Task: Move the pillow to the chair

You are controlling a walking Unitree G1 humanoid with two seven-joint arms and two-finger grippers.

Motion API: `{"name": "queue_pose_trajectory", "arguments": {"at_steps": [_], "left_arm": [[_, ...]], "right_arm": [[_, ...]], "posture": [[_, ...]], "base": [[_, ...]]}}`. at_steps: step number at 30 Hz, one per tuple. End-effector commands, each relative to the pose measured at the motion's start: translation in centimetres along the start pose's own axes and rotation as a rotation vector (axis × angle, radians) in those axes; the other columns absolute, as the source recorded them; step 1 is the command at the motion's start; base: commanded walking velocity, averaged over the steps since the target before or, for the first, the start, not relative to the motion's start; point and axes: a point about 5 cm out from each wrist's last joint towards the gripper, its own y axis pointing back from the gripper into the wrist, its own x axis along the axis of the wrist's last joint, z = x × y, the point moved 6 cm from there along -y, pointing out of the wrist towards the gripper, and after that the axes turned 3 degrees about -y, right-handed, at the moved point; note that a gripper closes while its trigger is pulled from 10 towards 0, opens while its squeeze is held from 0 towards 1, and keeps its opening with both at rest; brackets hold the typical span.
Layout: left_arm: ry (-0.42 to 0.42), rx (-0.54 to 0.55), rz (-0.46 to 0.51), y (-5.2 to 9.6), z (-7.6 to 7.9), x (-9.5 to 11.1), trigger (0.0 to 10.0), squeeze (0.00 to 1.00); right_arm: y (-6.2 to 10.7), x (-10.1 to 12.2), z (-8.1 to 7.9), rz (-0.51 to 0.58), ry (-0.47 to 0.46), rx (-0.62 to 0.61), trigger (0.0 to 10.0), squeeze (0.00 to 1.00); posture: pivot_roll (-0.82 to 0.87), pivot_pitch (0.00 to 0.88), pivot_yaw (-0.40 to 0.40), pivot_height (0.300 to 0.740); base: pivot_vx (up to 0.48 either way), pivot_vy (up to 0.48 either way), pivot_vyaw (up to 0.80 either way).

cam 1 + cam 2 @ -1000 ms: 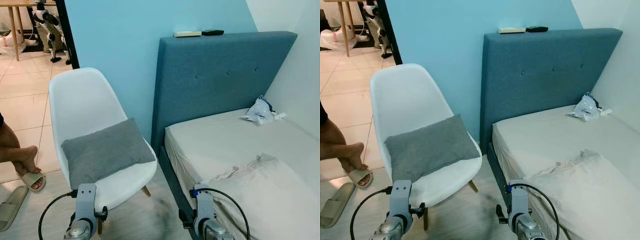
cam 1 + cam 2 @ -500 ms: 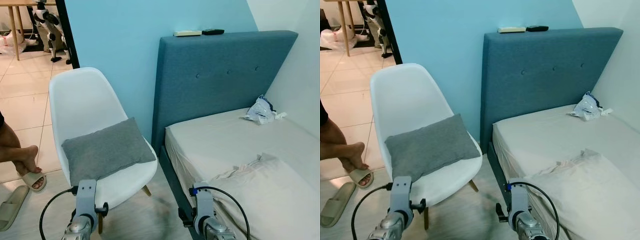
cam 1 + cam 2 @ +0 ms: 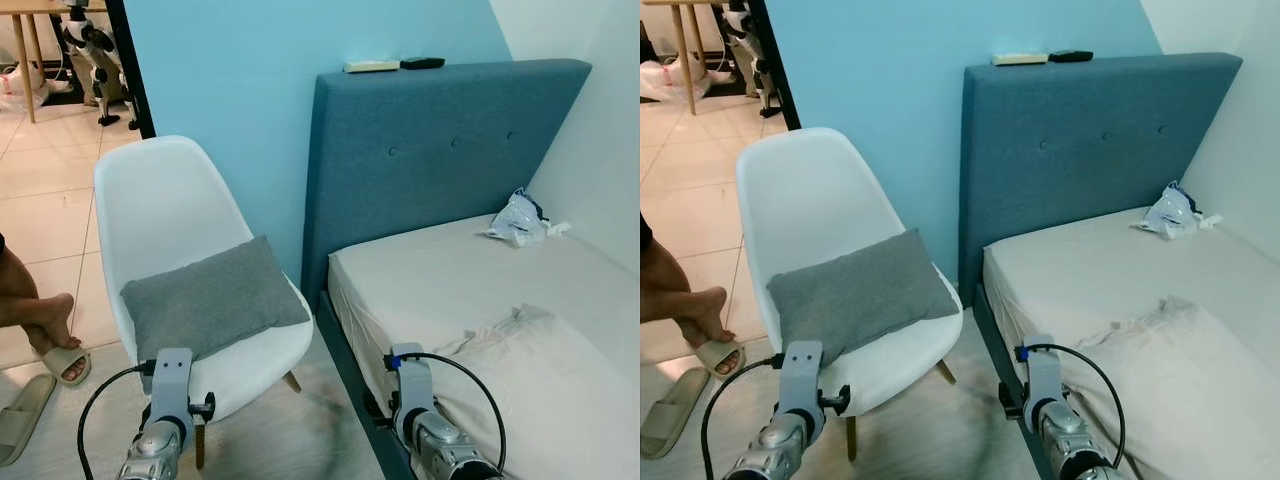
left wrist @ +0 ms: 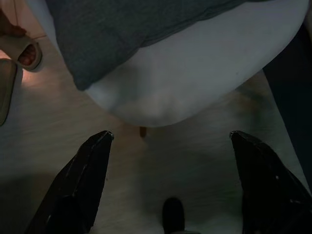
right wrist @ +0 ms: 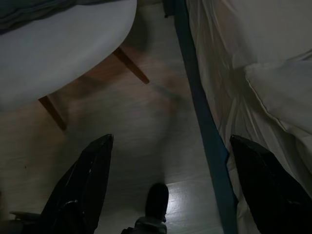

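My left claw is spread apart and empty, with the pillow on the chair just ahead. My right claw is also apart, over the floor beside the bed.

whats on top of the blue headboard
Two flat things lie on the padded blue headboard: a pale cream bar-shaped one and, beside it, a smaller black one. What they are is too small to tell.

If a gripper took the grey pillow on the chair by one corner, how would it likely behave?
The grey pillow looks soft and thinly filled, so it would probably sag and fold rather than stay flat. Its woven cover looks grippy, so slipping seems unlikely. One corner hangs over the white chair seat edge, and a light push might slide it off.
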Motion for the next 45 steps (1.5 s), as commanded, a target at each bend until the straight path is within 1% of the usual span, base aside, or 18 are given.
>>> {"name": "queue_pose_trajectory", "arguments": {"at_steps": [1, 11, 17, 19, 24, 26, 27, 28, 30, 32, 35, 36, 37, 38, 41, 44, 45], "left_arm": [[0.005, 0.02, 0.003, 0.1, -0.7, -0.1, 10.0, 0.0], [0.0, 0.014, 0.013, -0.1, -0.3, 0.6, 10.0, 0.0], [0.001, 0.011, 0.043, -0.4, 0.2, 1.9, 10.0, 0.0], [-0.008, 0.006, 0.049, -0.4, 0.4, 1.9, 10.0, 0.0], [-0.013, 0.003, 0.072, -0.4, 0.6, 2.4, 10.0, 0.0], [-0.025, 0.002, 0.072, -0.4, 0.7, 2.4, 10.0, 0.0], [-0.025, 0.002, 0.072, -0.4, 0.7, 2.4, 10.0, 0.0], [-0.034, -0.002, 0.073, -0.4, 0.7, 2.4, 10.0, 0.0], [-0.052, -0.01, 0.079, -0.5, 0.7, 2.7, 10.0, 0.0], [-0.064, -0.014, 0.088, -0.6, 0.2, 3.3, 10.0, 0.0], [-0.071, -0.009, 0.083, -0.8, -0.2, 3.6, 10.0, 0.0], [-0.072, -0.015, 0.093, -0.9, -0.2, 4.1, 10.0, 0.0], [-0.055, -0.013, 0.091, -1.0, -0.3, 4.4, 10.0, 0.0], [-0.056, -0.013, 0.09, -1.1, -0.3, 4.5, 10.0, 0.0], [-0.055, 0.009, 0.072, -1.1, -0.6, 4.3, 10.0, 0.0], [0.067, 0.033, 0.065, -1.1, -0.8, 4.2, 10.0, 0.0], [0.057, 0.042, 0.069, -1.0, -0.8, 4.0, 10.0, 0.0]], "right_arm": [[0.0, -0.1, -0.1, -0.001, -0.015, 0.0, 10.0, 0.0], [-0.1, 0.1, -0.4, -0.004, -0.008, 0.007, 10.0, 0.0], [-0.2, 1.4, 0.1, 0.026, -0.012, 0.0, 10.0, 0.0], [-0.2, 1.7, 0.2, 0.037, -0.01, 0.004, 10.0, 0.0], [-0.3, 2.4, 0.1, 0.048, 0.03, 0.021, 10.0, 0.0], [-0.3, 2.7, 0.2, 0.054, 0.001, 0.017, 10.0, 0.0], [-0.3, 2.7, 0.2, 0.054, 0.001, 0.017, 10.0, 0.0], [-0.3, 2.7, 0.2, 0.052, 0.001, 0.019, 10.0, 0.0], [-0.4, 2.8, -0.3, 0.052, 0.005, 0.03, 10.0, 0.0], [-0.6, 3.1, -0.8, 0.054, 0.011, 0.039, 10.0, 0.0], [-0.6, 3.2, -0.9, 0.052, -0.003, 0.033, 10.0, 0.0], [-0.7, 3.6, -1.1, 0.064, 0.007, 0.046, 10.0, 0.0], [-0.7, 3.8, -1.1, 0.069, 0.013, 0.049, 10.0, 0.0], [-0.7, 4.0, -1.0, 0.074, 0.015, 0.051, 10.0, 0.0], [-0.6, 3.9, -0.7, 0.067, 0.014, 0.04, 10.0, 0.0], [-0.6, 3.6, -0.1, 0.059, -0.019, 0.02, 10.0, 0.0], [-0.5, 3.3, 0.1, 0.049, -0.041, 0.008, 10.0, 0.0]], "posture": [[0.02, 0.026, -0.054, 0.74], [0.02, 0.018, -0.063, 0.74], [0.01, 0.009, -0.068, 0.74], [0.01, 0.007, -0.078, 0.74], [0.0, 0.016, -0.09, 0.74], [0.03, 0.022, -0.102, 0.74], [0.03, 0.022, -0.102, 0.74], [0.05, 0.001, -0.101, 0.74], [0.06, 0.0, -0.086, 0.74], [0.06, 0.0, -0.076, 0.74], [0.05, 0.0, -0.075, 0.74], [0.04, 0.0, -0.08, 0.74], [0.03, 0.0, -0.087, 0.74], [0.03, 0.0, -0.094, 0.74], [0.03, 0.0, -0.104, 0.74], [0.06, 0.0, -0.12, 0.74], [0.08, 0.0, -0.106, 0.74]], "base": [[0.0, 0.0, 0.0], [0.0, 0.0, 0.0], [0.0, 0.0, 0.0], [0.0, 0.0, 0.0], [0.0, 0.0, 0.0], [0.0, 0.0, 0.0], [0.0, 0.0, 0.0], [0.0, 0.0, 0.0], [0.0, 0.0, 0.0], [0.0, 0.0, 0.0], [0.0, 0.0, 0.0], [0.0, 0.0, 0.0], [0.0, 0.0, 0.0], [0.0, 0.0, 0.0], [0.0, 0.0, 0.0], [0.0, 0.0, 0.0], [0.0, 0.0, 0.0]]}}
